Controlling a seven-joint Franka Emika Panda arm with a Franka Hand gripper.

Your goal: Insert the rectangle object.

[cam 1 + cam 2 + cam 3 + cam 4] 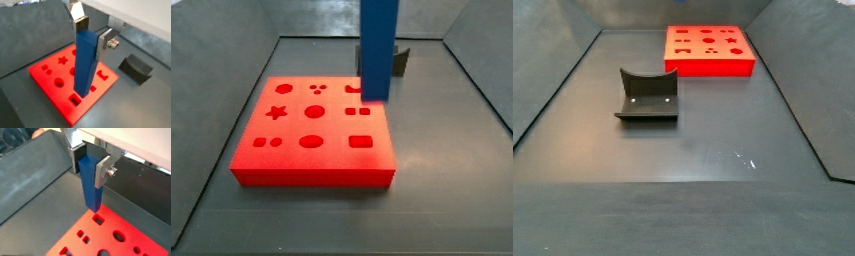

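The rectangle object [85, 62] stands upright, long axis vertical, gripped near its top by the gripper [92, 34].

In a wrist view the plain blue, slim bar hangs with its lower end just above the red block [50, 77], near a rectangular hole [75, 99], and the jaws are closed against its sides; a dark fixture [136, 68] sits beside the block. In a wrist view the bar [90, 180] points down at a small rectangular hole [99, 219], its tip not yet in. In a side view the bar [377, 45] rises out of frame over the block's far right edge [372, 100]. In a side view only the block [710, 50], the fixture [648, 97] and the dark worktop [687, 150] show.
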